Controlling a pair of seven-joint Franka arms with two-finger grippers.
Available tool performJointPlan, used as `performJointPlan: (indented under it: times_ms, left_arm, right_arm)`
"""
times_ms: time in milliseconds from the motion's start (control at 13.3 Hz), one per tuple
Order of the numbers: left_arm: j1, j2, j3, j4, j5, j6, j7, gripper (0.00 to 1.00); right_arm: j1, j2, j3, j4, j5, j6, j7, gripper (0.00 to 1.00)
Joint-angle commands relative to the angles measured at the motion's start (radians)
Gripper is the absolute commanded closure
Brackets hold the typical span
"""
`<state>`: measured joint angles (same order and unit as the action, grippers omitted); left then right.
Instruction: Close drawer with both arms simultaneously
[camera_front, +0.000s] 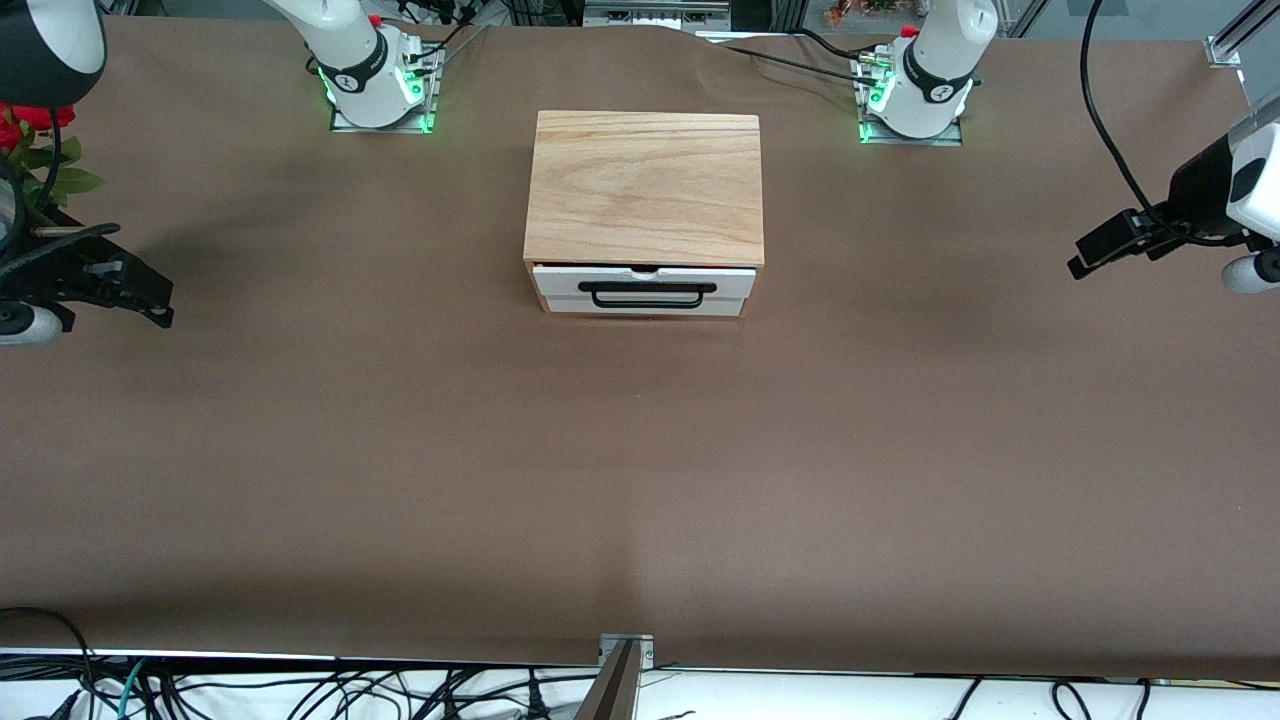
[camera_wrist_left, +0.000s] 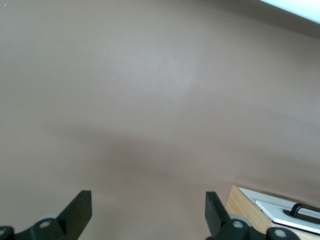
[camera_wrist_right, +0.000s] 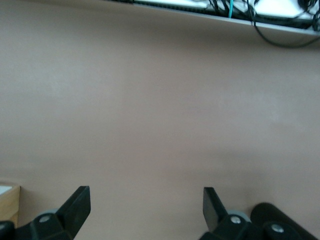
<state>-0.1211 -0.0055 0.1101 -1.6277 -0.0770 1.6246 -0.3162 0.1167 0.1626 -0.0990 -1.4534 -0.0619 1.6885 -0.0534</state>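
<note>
Drawer (camera_front: 643, 291), mid-table, nearest the front camera at its white panel and black bar handle (camera_front: 647, 294); it stands out only slightly from its oak box (camera_front: 646, 187), so closure looks nearly complete or barely begun. Right gripper (camera_front: 150, 300) hangs over the right arm's end of the table, left gripper (camera_front: 1095, 255) over the left arm's end, both with jaws spread and empty. Next, each should come to the panel and push evenly. Red flowers (camera_front: 35, 120) sit aside; nothing blocks the brown table (camera_front: 640, 480).
</note>
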Motion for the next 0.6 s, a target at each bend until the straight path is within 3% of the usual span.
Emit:
performJointPlan:
  times_ms: [0, 526]
  left_arm:
    - [0.001, 0.015, -0.003, 0.034, -0.013, -0.023, -0.012, 0.0]
    - [0.001, 0.015, -0.003, 0.034, -0.015, -0.023, -0.012, 0.0]
  right_arm:
    - [-0.072, -0.077, 0.071, -0.11, -0.013, 0.004, 0.006, 0.0]
    - [-0.066, -0.035, 0.073, -0.048, 0.002, -0.03, 0.007, 0.0]
